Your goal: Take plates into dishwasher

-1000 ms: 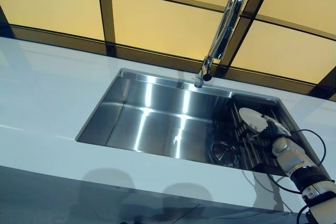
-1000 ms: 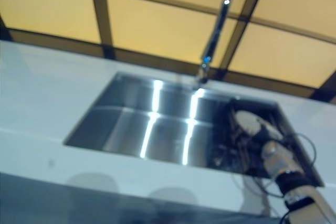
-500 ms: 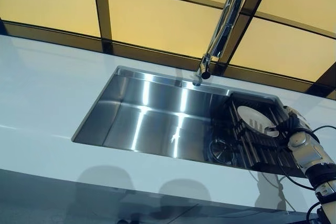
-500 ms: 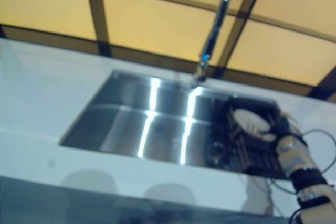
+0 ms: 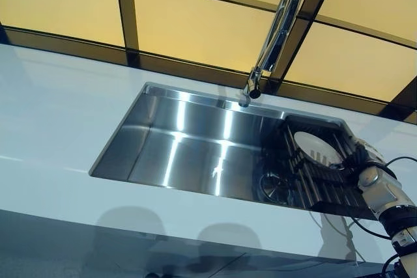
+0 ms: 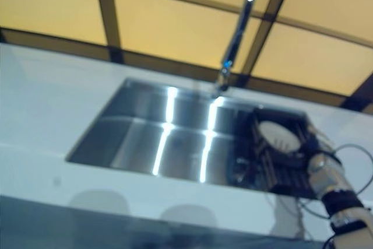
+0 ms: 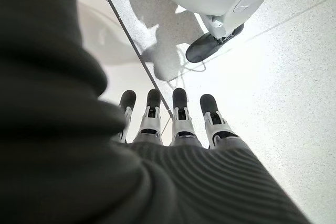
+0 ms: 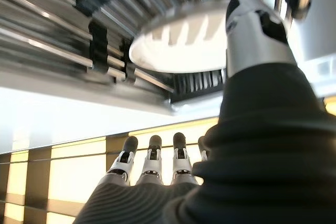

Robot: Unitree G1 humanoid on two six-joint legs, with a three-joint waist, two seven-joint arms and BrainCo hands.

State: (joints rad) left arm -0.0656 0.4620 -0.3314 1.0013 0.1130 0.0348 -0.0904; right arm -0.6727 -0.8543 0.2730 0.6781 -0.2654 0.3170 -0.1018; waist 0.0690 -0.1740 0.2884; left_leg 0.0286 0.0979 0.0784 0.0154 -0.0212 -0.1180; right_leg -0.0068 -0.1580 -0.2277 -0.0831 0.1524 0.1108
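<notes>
White plate (image 5: 316, 148) sits in the dark rack (image 5: 313, 183) at the sink's (image 5: 189, 144) right end, lower right of the frame. The right hand (image 5: 366, 161) is at its rim with straight fingers (image 8: 152, 163) pointing away and only the thumb (image 8: 254, 30) against it, so nothing's gripped. A lift now would probably let it slip. Left hand (image 7: 173, 124) hangs relaxed, empty.

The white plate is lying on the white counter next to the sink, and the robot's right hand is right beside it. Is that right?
Not quite. The white plate is not on the counter; it sits on the dark rack inside the sink, at its right end. The left eye view shows this. The right hand is indeed right beside it, at the plate's right edge.
</notes>
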